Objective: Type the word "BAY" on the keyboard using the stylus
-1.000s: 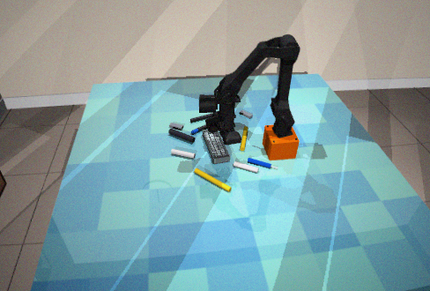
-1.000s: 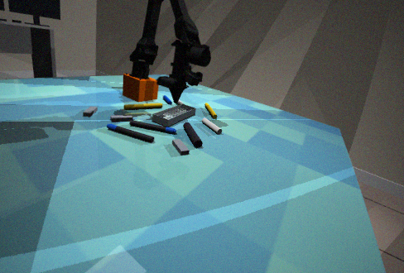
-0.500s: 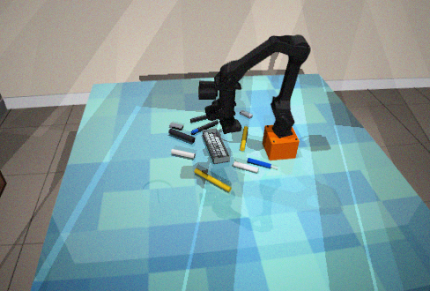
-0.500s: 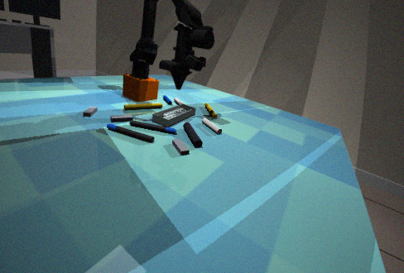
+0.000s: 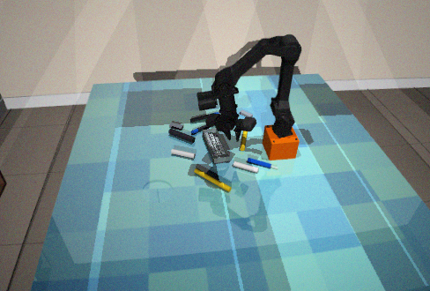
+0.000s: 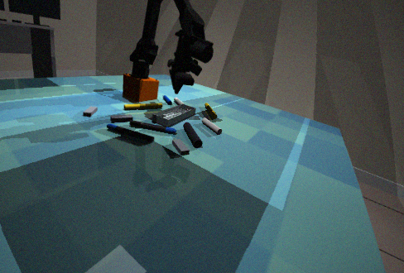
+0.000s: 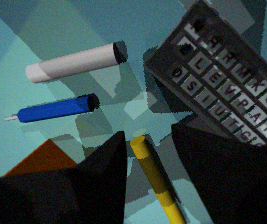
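The dark keyboard (image 5: 216, 145) (image 6: 174, 115) (image 7: 228, 90) lies on the desk, its white lettered keys facing up. A blue stylus (image 5: 260, 162) (image 6: 167, 100) (image 7: 56, 109) with a thin pale tip lies on the desk, nearer than a white marker in the wrist view. My gripper (image 5: 233, 138) (image 6: 177, 91) (image 7: 148, 134) is partly open and empty, pointing down above the desk beside the keyboard. A yellow marker (image 5: 243, 141) (image 6: 142, 106) (image 7: 156, 175) shows between the fingers in the wrist view but lies below them on the desk.
A white marker (image 5: 245, 167) (image 7: 76, 62) lies beside the stylus. A second yellow marker (image 5: 212, 180), another white one (image 5: 182, 153) and a black one (image 5: 181, 136) (image 6: 192, 135) lie around the keyboard, with blue-capped pens and grey blocks. The orange base (image 5: 280, 145) (image 6: 141, 88) stands nearby.
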### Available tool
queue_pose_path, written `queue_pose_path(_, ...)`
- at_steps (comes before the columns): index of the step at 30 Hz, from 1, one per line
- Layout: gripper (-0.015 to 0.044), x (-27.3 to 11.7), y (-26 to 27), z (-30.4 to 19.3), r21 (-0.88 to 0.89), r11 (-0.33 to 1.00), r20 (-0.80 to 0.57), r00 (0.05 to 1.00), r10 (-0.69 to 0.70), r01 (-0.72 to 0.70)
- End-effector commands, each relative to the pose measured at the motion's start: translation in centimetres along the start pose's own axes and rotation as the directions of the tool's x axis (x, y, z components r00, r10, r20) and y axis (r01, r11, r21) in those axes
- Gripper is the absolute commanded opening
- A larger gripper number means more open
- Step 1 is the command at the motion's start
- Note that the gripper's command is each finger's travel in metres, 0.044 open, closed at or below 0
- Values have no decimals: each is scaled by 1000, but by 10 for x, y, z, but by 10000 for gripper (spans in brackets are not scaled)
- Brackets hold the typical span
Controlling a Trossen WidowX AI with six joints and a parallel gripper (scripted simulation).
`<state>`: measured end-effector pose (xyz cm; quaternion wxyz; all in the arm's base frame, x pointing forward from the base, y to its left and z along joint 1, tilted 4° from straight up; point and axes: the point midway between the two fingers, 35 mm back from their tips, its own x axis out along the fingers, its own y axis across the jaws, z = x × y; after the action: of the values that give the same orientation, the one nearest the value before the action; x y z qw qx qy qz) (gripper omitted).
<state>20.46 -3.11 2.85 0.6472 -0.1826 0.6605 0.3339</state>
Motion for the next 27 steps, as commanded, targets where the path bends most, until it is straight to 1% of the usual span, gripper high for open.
queue_pose_path(1,150,16,25,1,-559,815,-17,984,176,-156)
queue_pose_path(4,150,21,36,2,-768,614,-26,966,256,-183)
queue_pose_path(7,150,26,47,2,-914,370,-35,942,333,-164)
queue_pose_path(9,150,29,55,2,-967,218,-40,923,382,-132)
queue_pose_path(14,150,32,66,2,-998,-60,-46,889,456,-21)
queue_pose_path(16,150,32,67,2,-995,-96,-47,884,465,-2)
queue_pose_path(27,150,32,69,1,-995,-96,-47,884,466,-2)
